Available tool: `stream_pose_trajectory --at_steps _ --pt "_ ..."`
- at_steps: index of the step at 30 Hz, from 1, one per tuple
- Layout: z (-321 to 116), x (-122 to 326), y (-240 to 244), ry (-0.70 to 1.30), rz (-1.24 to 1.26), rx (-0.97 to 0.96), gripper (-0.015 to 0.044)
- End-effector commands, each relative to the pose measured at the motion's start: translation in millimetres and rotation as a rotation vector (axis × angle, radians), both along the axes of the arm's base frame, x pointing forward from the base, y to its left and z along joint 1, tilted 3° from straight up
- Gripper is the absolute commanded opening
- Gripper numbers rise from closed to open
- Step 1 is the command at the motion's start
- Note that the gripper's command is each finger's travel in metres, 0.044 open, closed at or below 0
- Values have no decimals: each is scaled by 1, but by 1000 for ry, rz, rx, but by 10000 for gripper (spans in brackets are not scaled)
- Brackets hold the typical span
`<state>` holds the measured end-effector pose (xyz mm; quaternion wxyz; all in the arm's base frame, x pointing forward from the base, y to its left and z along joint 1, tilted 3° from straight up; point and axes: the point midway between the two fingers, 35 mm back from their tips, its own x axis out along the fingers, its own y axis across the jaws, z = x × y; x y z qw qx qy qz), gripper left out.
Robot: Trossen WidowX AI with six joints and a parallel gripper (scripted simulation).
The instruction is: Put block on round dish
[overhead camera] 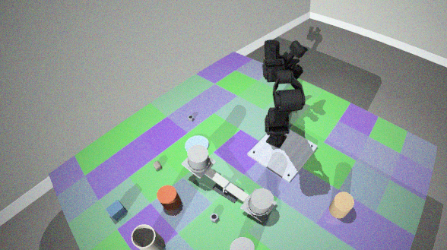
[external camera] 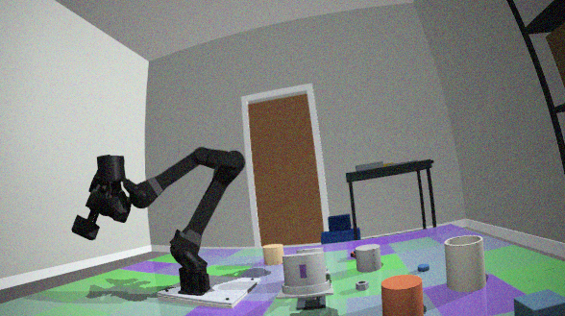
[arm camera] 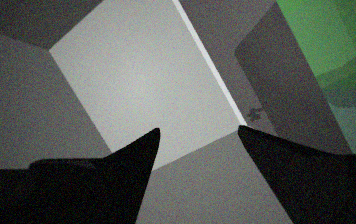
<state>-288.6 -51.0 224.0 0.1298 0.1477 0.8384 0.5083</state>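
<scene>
Two identical pale grey cups stand on the ends of the balance [overhead camera: 232, 189]. One cup [overhead camera: 198, 156] [external camera: 294, 274] is beside the dish; in the exterior view it shows a small purple mark. The other cup [overhead camera: 261, 199] is at the opposite end, mostly hidden behind the first in the exterior view. Which end is lower I cannot tell. No block shows under either cup. The pale blue round dish [overhead camera: 197, 140] is partly covered from view by the first cup in the top view. My gripper [arm camera: 198, 130] is open and empty, raised beyond the arm's base, far from the cups.
An orange cylinder [overhead camera: 167, 194] [external camera: 403, 296], a blue block [overhead camera: 116, 210] [external camera: 538, 304], an open beige cup [overhead camera: 144, 237] [external camera: 464, 267], a tan cylinder [overhead camera: 341, 205] [external camera: 273, 255] and a grey cylinder [overhead camera: 242, 244] [external camera: 368, 257] stand around the balance. Small nuts [overhead camera: 214, 217] [overhead camera: 191, 118] lie nearby.
</scene>
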Motion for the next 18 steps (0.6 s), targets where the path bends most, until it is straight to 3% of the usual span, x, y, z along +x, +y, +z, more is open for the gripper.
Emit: stream_pose_trajectory --at_steps 1,11,18 --pt "0 0 0 0 2 1 426" --pt "6 4 -26 -21 123 60 440" --pt "8 11 -60 -84 294 203 440"
